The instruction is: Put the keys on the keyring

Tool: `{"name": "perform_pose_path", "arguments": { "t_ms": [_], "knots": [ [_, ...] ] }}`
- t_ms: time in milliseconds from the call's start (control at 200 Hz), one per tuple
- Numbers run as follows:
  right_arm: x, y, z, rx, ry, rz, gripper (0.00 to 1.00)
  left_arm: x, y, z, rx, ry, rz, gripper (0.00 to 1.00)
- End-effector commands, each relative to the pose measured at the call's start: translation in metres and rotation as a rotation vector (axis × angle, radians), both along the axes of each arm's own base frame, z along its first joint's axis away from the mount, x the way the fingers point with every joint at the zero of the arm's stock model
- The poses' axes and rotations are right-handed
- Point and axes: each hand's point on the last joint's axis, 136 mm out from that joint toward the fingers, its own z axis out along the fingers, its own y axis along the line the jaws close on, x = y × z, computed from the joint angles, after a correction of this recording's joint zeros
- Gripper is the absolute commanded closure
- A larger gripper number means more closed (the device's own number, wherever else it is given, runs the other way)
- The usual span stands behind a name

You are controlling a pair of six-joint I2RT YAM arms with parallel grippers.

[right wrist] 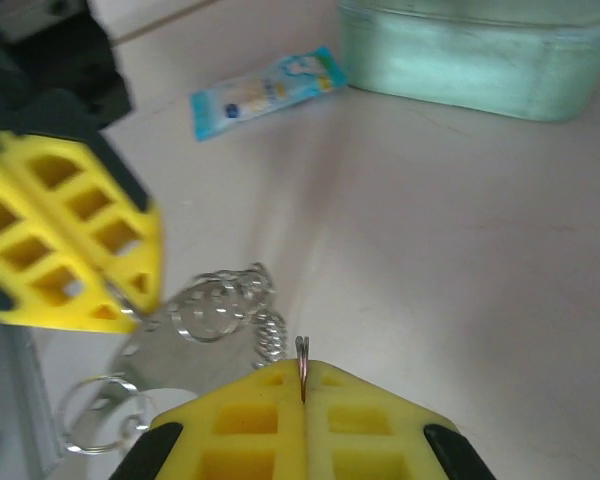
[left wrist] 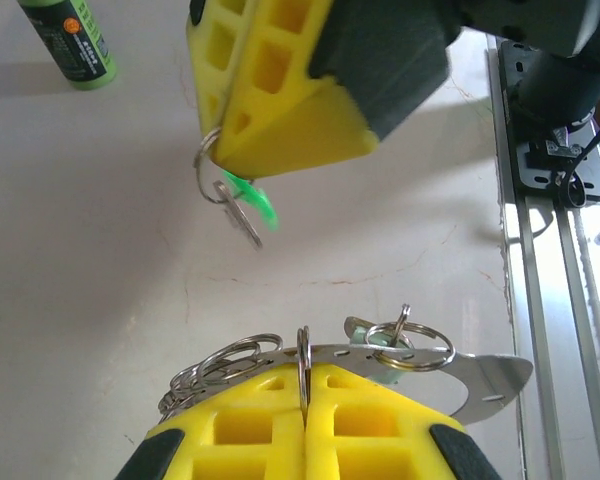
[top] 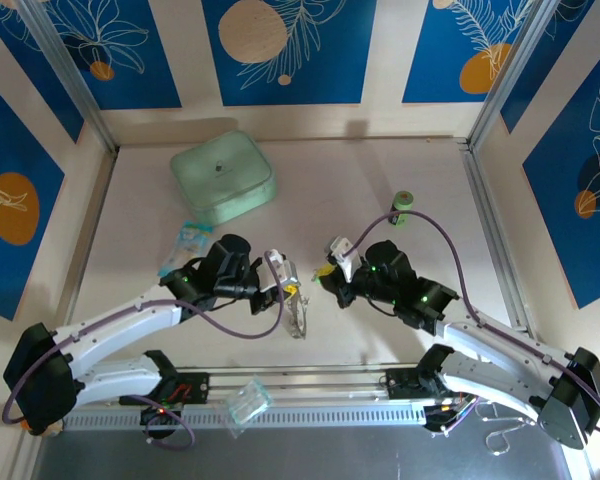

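currently, far left: blue packet (top: pixel 185 246), flat on the table (top: pixel 370 170), unused. next, far side: mint-green box (top: pixel 223 178), closed, well apart from the work. left gripper (left wrist: pixel 303 382): fingers pressed together, pinching one thin ring of the keyring (left wrist: pixel 225 360) edge-on between the tips. the keyring is a bunch of silvery chain loops with a flat metal tab. in the left wrist view it spreads crosswise in front of the fingers, and in the top view its long axis trails from the tips toward the near edge. whether its low end touches the table cannot be told. it is probably held this way so the ring stays steady and faces the other arm. right gripper (right wrist: pixel 302 380): fingers pressed together on a small split ring standing upright between them, tips facing the left gripper and near it without touching. green-headed key (left wrist: pixel 255 203): dangles from that small ring just under the right tips, long axis slanting down toward the table, with a silvery blade alongside. whether that blade is a second key is unclear. it likely hangs free so the small ring can be worked onto the keyring. far right: green can (top: pixel 404 205), upright, clear of both arms.
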Motion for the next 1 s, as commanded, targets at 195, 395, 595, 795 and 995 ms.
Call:
{"name": "perform_pose_path", "arguments": {
  "t_ms": [195,395,595,795,995],
  "knots": [
    [-0.028,0.026,0.026,0.086,-0.040,0.211,1.00,-0.003,-0.006,0.009,-0.020,0.031,-0.008,1.00],
    [-0.033,0.033,0.029,0.088,-0.047,0.248,1.00,-0.003,-0.005,0.011,-0.026,0.020,-0.012,1.00],
    [-0.038,0.038,0.031,0.090,-0.044,0.282,1.00,-0.003,-0.005,0.011,-0.025,0.016,-0.014,1.00],
    [-0.032,0.041,0.033,0.081,-0.059,0.261,1.00,-0.004,-0.005,0.011,-0.025,0.015,-0.019,1.00],
    [-0.026,0.045,0.030,0.062,-0.064,0.238,1.00,-0.005,-0.005,0.011,-0.028,0.015,-0.026,1.00]
  ]
}}
